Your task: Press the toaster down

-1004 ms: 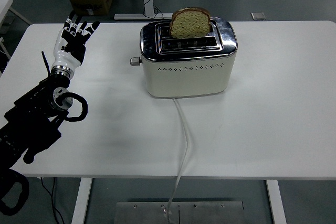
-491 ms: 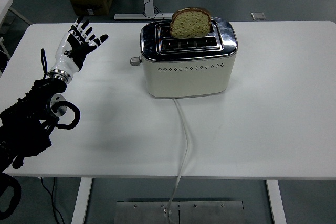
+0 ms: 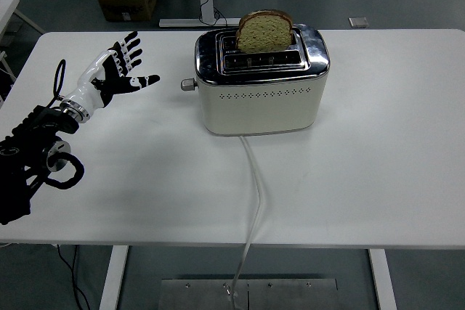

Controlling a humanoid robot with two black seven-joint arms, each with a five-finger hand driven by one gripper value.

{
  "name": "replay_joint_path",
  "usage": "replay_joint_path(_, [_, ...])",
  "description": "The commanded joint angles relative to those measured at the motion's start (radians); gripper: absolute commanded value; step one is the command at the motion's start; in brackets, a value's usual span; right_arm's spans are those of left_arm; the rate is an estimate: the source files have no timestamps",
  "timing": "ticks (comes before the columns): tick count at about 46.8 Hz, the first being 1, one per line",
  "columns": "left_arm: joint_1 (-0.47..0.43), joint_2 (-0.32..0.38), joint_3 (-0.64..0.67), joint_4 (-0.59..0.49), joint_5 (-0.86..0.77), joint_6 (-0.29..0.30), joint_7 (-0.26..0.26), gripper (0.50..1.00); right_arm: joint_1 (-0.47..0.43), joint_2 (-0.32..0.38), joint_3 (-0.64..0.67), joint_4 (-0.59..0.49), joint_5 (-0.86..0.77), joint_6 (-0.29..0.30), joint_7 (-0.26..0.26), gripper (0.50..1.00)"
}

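Note:
A cream toaster [image 3: 260, 96] with a chrome top stands at the back middle of the white table [image 3: 363, 179]. One slice of bread [image 3: 264, 32] sticks up out of its rear slot. The lever knob [image 3: 187, 85] juts from the toaster's left end, raised. My left hand [image 3: 120, 72] hovers over the table to the left of the toaster, fingers spread and holding nothing, its fingertips pointing right towards the knob with a small gap between them. The right arm is out of sight.
A white power cord [image 3: 254, 194] runs from the toaster's front down over the table's near edge. Cardboard boxes [image 3: 125, 1] and a table leg stand on the floor behind the table.
My left hand has swung from pointing up and away to pointing right, moving closer to the toaster's lever knob. The forearm has dropped lower and leftward. Toaster and bread are unmoved.

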Motion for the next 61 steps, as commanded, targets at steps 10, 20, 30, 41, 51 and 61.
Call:
replay_joint_path(10, [-0.009,0.03,0.074,-0.015,0.08,-0.004,0.0,1.0,0.0,0.0,0.0,0.0,0.001,0.0,0.0,1.0])
replay_joint_path(20, [-0.016,0.028,0.078,-0.029,0.112,-0.004,0.0,1.0,0.0,0.0,0.0,0.0,0.001,0.0,0.0,0.998])
replay_joint_path(30, [-0.025,0.025,0.078,-0.055,0.212,-0.004,0.0,1.0,0.0,0.0,0.0,0.0,0.001,0.0,0.0,1.0])
replay_joint_path(41, [-0.058,0.028,0.078,-0.126,0.296,-0.004,0.0,1.0,0.0,0.0,0.0,0.0,0.001,0.0,0.0,1.0])
replay_joint_path(51, [-0.062,0.054,0.08,-0.141,0.351,-0.006,0.0,1.0,0.0,0.0,0.0,0.0,-0.001,0.0,0.0,1.0])
replay_joint_path(61, [-0.061,0.166,0.081,-0.195,0.354,-0.007,0.0,1.0,0.0,0.0,0.0,0.0,-0.001,0.0,0.0,1.0])
